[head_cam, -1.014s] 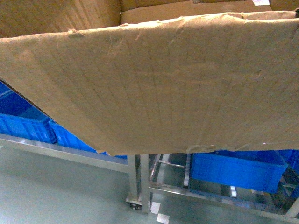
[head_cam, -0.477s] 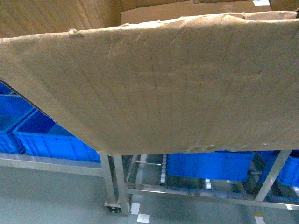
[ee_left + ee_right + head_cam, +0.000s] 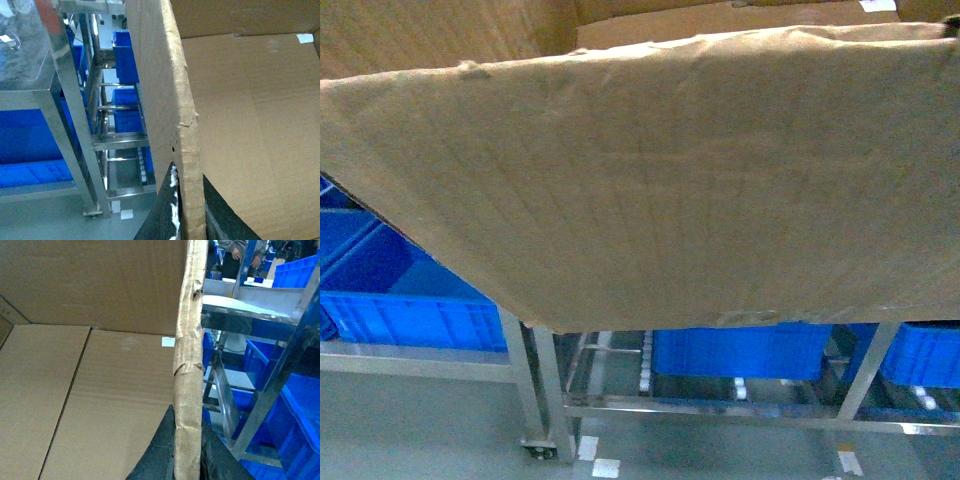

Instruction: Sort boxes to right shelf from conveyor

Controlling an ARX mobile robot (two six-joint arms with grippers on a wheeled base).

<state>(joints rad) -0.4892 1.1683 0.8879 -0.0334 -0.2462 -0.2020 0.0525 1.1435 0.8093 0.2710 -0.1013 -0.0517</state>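
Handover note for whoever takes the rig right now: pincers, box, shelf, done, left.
Left pincer: shut on one wall of the cardboard box, one finger on each side of it.
Right pincer: shut on the opposite wall the same way.
Box: carried between both arms, filling most of the head view; open top, nothing inside but a small white sticker.
Steel shelf: directly ahead and below the box, blue crates on it.
Conveyor: not in view.
Done: box picked up and brought up to the shelf.
Left: set it on the shelf, release both pincers.
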